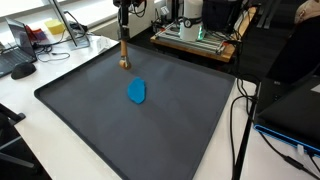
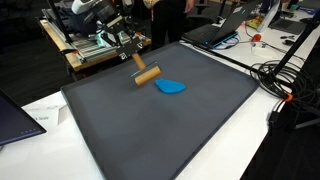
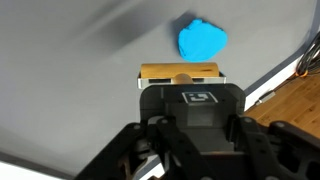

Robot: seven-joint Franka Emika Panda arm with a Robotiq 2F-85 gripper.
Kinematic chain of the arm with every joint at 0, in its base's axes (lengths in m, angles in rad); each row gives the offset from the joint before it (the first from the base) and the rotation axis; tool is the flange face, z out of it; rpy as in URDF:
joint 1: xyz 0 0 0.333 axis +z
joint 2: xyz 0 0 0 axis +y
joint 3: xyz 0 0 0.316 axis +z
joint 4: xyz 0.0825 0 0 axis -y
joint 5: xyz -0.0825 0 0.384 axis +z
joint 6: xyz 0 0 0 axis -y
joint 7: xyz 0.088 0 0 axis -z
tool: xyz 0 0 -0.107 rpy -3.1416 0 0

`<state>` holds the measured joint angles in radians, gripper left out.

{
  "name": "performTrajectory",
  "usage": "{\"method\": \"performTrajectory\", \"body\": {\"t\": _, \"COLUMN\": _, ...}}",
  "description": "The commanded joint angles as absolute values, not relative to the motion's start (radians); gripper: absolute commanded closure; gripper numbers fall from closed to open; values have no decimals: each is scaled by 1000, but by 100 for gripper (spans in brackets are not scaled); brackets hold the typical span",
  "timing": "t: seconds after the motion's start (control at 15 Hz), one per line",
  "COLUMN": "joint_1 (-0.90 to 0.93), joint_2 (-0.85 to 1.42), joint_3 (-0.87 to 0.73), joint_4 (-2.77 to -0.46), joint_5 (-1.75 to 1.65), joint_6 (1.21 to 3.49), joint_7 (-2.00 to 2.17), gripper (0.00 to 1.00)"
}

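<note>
The dark grey mat (image 1: 100, 130) fills most of both exterior views, and the work goes on over its far part, close to the back rim. The step in hand reads as a carry: the gripper (image 2: 131, 52) hangs above that far part of the mat with its jaws drawn narrow and clamped on the upper end of a wooden roller (image 2: 147, 75). The roller's lower end points down at the mat. That end hangs clear of the mat. As a judgement, the next move calls for a firm, unchanged grip and a slow, level motion, since the roller is gripped at one end only and could swing or slip between the pads. It also calls for care over height above the mat so the free end does not drag. The roller's handle is plain light-brown wood, long and slim, and stands almost upright in an exterior view (image 1: 124, 52). From the wrist the roller's rounded wooden head (image 3: 180, 72) shows just ahead of the gripper body. Smallest is a blue lump (image 1: 137, 92), flat and rounded, lying on the mat nearer its middle, apart from the roller and untouched
</note>
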<state>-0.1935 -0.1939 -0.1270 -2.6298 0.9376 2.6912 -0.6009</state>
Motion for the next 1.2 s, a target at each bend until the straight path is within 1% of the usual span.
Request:
{"method": "performTrajectory", "body": {"t": 0.0, "joint_1": -138, "joint_2": -369, "joint_3": -65, "joint_4": -2767, "joint_5": 1027, "joint_6": 2837, "joint_7": -614, "gripper": 78}}
{"method": "performTrajectory", "body": {"t": 0.13, "joint_1": -97, "joint_2": -416, "joint_3": -18, "joint_4": -2810, "joint_5": 1062, "joint_6": 2926, "joint_7": -605, "gripper": 78}}
{"method": "performTrajectory", "body": {"t": 0.2, "joint_1": -99, "joint_2": -351, "joint_3": 29, "joint_4": -2746, "joint_5": 1098, "joint_6": 2961, "joint_7": -618, "gripper": 78}}
{"method": "performTrajectory", "body": {"t": 0.4, "joint_1": -62, "joint_2": -344, "joint_3": 157, "joint_4": -2760, "joint_5": 1154, "joint_6": 3124, "joint_7": -576, "gripper": 78}}
{"method": "performTrajectory", "body": {"t": 0.47, "joint_1": -79, "joint_2": -343, "joint_3": 95, "joint_4": -2760, "joint_5": 1100, "joint_6": 3036, "joint_7": -592, "gripper": 53}}
{"method": "performTrajectory", "body": {"t": 0.6, "joint_1": -64, "joint_2": -337, "joint_3": 153, "joint_4": -2760, "joint_5": 1122, "joint_6": 3097, "joint_7": -569, "gripper": 53}}
{"method": "performTrajectory", "body": {"t": 0.8, "joint_1": -64, "joint_2": -331, "joint_3": 158, "joint_4": -2760, "joint_5": 1125, "joint_6": 3105, "joint_7": -565, "gripper": 53}}
{"method": "performTrajectory", "body": {"t": 0.87, "joint_1": -65, "joint_2": -331, "joint_3": 157, "joint_4": -2760, "joint_5": 1125, "joint_6": 3105, "joint_7": -565, "gripper": 78}}
{"method": "performTrajectory", "body": {"t": 0.93, "joint_1": -61, "joint_2": -337, "joint_3": 162, "joint_4": -2760, "joint_5": 1124, "joint_6": 3105, "joint_7": -566, "gripper": 78}}
{"method": "performTrajectory", "body": {"t": 1.13, "joint_1": -73, "joint_2": -308, "joint_3": 236, "joint_4": -2760, "joint_5": 1106, "joint_6": 3206, "joint_7": -561, "gripper": 78}}
